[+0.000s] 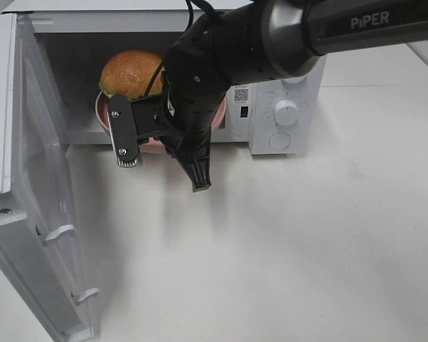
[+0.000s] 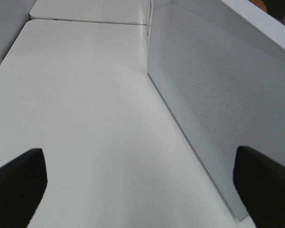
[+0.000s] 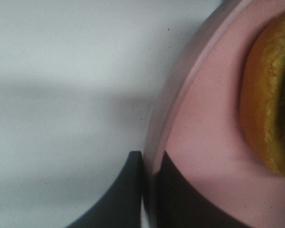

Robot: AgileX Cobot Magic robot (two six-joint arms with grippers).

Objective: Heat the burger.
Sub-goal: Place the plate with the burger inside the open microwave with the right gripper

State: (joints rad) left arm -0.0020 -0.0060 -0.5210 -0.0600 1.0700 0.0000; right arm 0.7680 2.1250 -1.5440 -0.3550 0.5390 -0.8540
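Note:
The burger [image 1: 128,71], with a glossy brown bun, sits on a pink plate [image 1: 219,114] at the mouth of the open microwave [image 1: 292,85]. In the right wrist view my right gripper [image 3: 152,154] is shut on the plate's rim [image 3: 154,118], and the burger [image 3: 268,95] lies just past it. In the exterior view a black arm [image 1: 200,78] hangs in front of the opening and hides part of the plate. Two grey-tipped fingers [image 1: 126,135] stand closed together under its wrist. My left gripper [image 2: 138,151] is open over bare table, with nothing between its fingers.
The microwave door [image 1: 36,142] stands swung wide open on the left. In the left wrist view its mesh face [image 2: 218,95] runs close beside the left gripper. The control knobs [image 1: 286,112] are on the microwave's right. White table [image 1: 292,249] spreads in front.

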